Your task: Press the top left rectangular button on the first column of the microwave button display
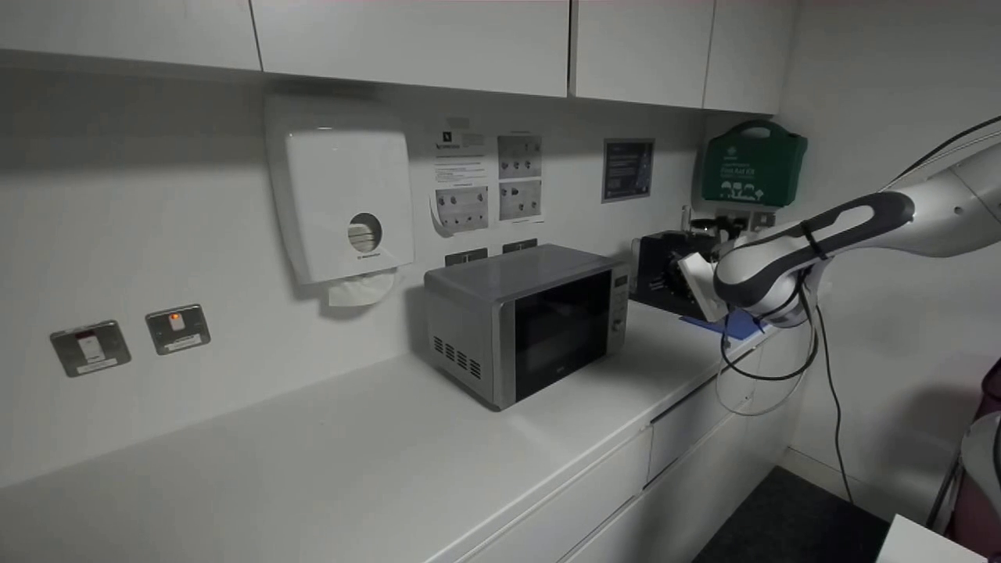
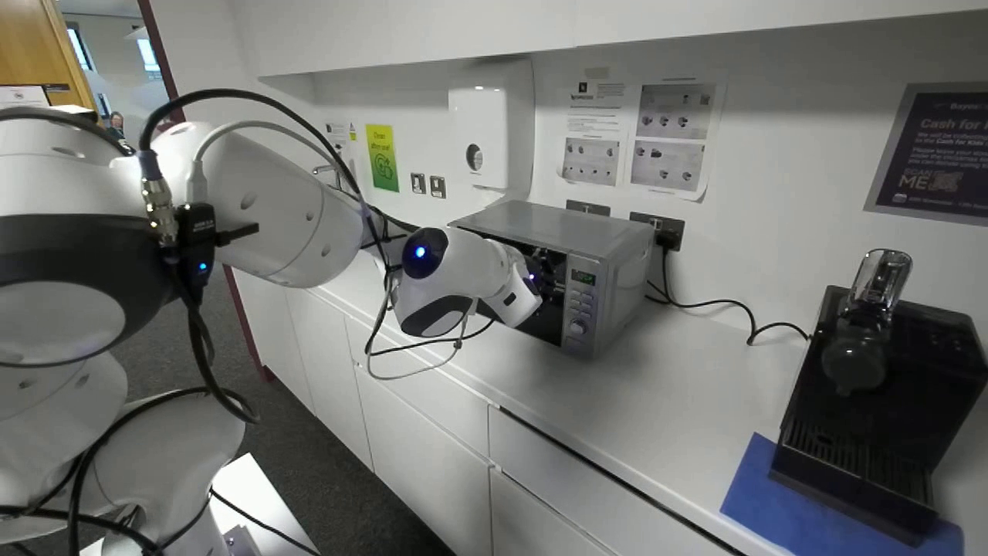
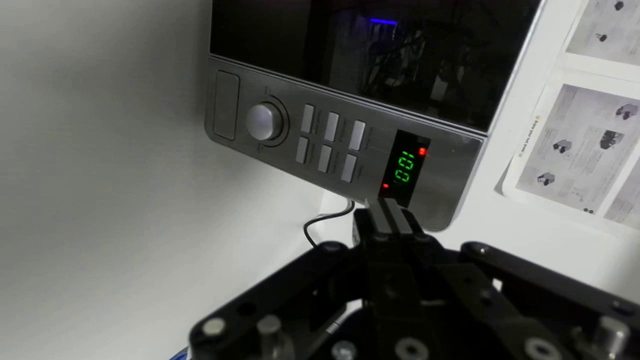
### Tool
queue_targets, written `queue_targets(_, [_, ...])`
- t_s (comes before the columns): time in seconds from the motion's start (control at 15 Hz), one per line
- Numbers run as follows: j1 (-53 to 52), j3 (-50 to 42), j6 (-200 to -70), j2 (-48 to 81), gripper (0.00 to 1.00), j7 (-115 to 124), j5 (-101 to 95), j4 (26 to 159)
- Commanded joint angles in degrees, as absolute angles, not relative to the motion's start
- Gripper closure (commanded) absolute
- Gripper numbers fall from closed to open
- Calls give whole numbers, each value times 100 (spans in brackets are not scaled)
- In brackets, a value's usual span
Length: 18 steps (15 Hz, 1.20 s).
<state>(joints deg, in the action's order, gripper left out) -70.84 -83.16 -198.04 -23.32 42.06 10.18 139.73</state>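
Note:
The silver-grey microwave [image 1: 461,328] stands on the counter, also in an exterior view [image 2: 556,216]. In the wrist view its panel [image 3: 450,175] appears turned sideways, with the dark door [image 3: 370,55] above. The panel has a lit green display [image 3: 405,167], two rows of rectangular buttons and a round knob [image 3: 263,121]. The button nearest both display and door is the top left button [image 3: 357,135]. My gripper [image 3: 387,202] is shut and empty. In the wrist view its fingertips overlap the display's lower end, right of and below the buttons. An exterior view shows it apart from the microwave.
A black coffee machine [image 2: 872,417] stands on a blue mat [image 2: 749,483] further along the counter [image 1: 313,469]. A black cable [image 2: 710,305] runs behind the microwave. A white paper dispenser [image 1: 344,195] hangs on the wall. Cupboards [image 1: 414,39] overhang the counter.

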Motion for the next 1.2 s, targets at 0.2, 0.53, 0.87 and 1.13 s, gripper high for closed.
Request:
queue_targets(0.2, [-8320,-9418,-19788,-2540,100,3658,1320,13551])
queue_targets(0.53, [-9012,-9964,-19789,-2670,100,3038,1722,13167])
queue_targets(0.87, [-9735,-10553,-19802,-2848,100,2520,2064,12763])
queue_targets(1.13, [-10320,-10998,-19803,-3046,100,2290,2239,12499])
